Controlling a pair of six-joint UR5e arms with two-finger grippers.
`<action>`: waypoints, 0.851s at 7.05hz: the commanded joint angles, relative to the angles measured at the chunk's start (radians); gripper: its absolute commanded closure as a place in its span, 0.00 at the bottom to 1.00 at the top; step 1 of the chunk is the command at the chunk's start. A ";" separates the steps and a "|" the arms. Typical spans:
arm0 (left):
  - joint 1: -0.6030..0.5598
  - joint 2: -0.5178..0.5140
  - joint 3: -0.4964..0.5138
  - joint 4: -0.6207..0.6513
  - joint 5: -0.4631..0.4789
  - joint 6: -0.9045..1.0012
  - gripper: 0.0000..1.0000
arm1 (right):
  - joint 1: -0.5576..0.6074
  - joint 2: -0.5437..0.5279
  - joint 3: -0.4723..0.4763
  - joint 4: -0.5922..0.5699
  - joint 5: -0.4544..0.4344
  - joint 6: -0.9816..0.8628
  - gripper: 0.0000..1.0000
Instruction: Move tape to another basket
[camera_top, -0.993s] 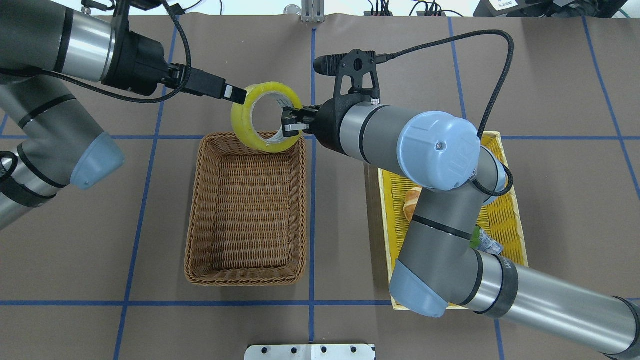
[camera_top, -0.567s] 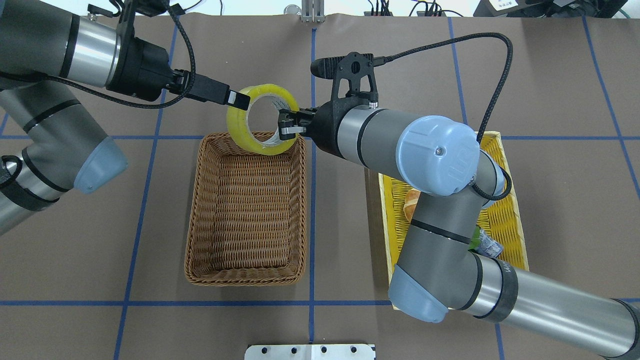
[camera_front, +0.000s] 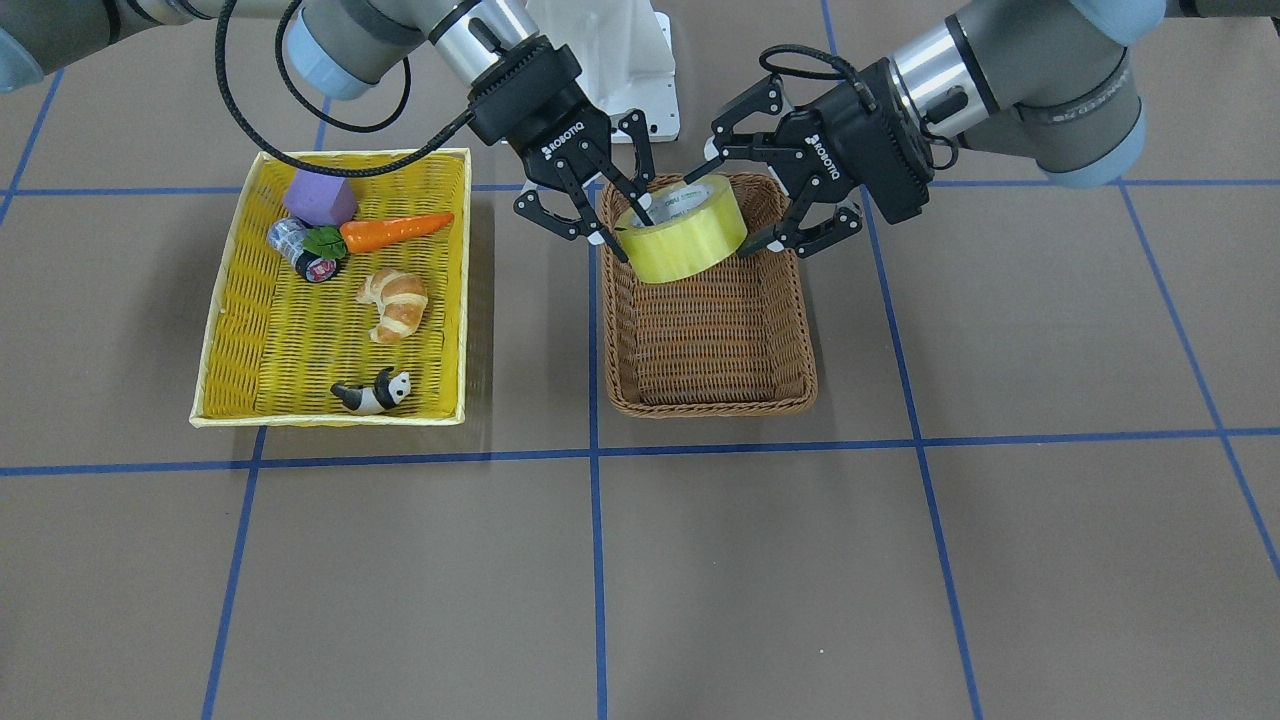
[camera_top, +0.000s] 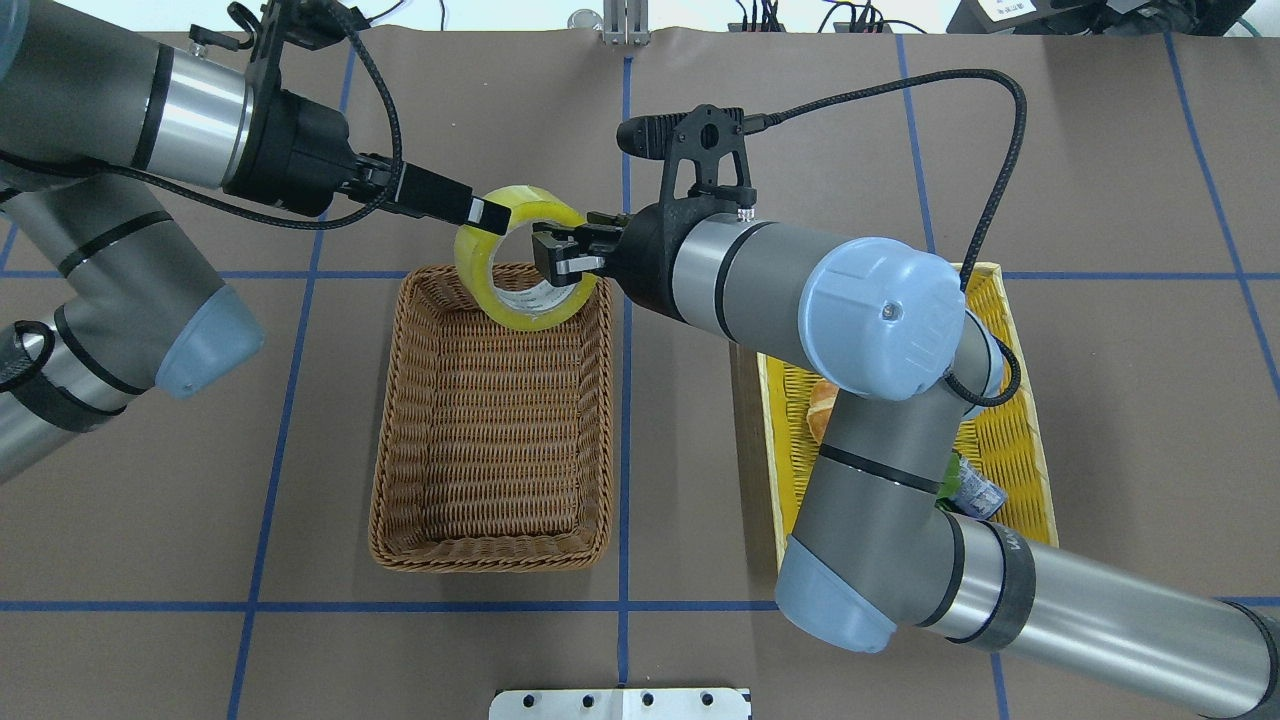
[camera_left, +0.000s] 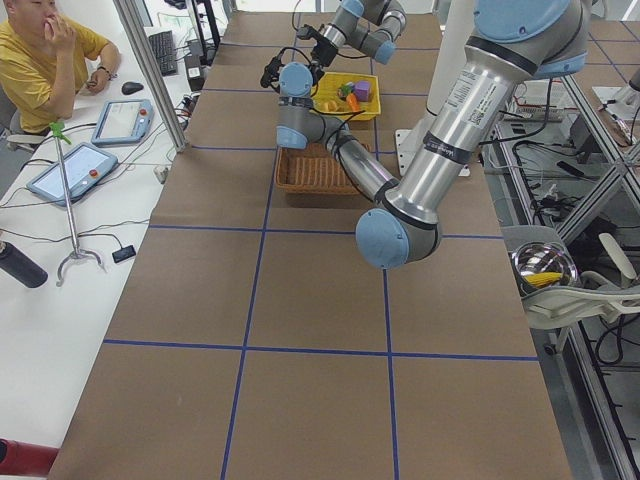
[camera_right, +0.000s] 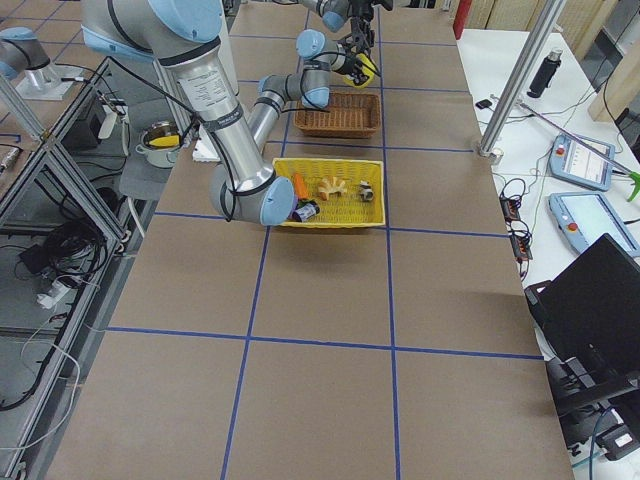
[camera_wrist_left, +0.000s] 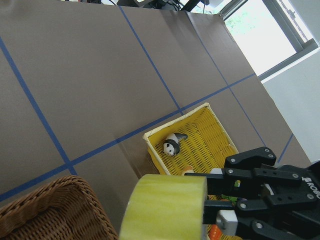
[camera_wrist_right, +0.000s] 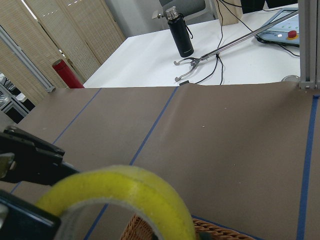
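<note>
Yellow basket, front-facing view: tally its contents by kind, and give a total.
Purple block: 1
Carrot: 1
Can: 1
Croissant: 1
Panda: 1
Total: 5

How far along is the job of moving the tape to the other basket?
Done: the tape is out of the yellow basket and up in the air. In hand: the left gripper holds it across its width above one end of the brown basket; the right gripper is letting go of the tape. To do: lower it in and let go.
</note>
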 joint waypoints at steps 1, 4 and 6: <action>-0.001 0.005 0.003 -0.001 0.001 -0.007 1.00 | 0.000 -0.032 0.022 0.014 0.006 0.014 0.01; -0.001 0.011 0.003 -0.001 0.001 -0.020 1.00 | 0.107 -0.098 0.065 -0.017 0.180 0.021 0.01; 0.002 0.038 0.005 -0.001 0.001 -0.023 1.00 | 0.356 -0.113 0.047 -0.319 0.454 0.000 0.01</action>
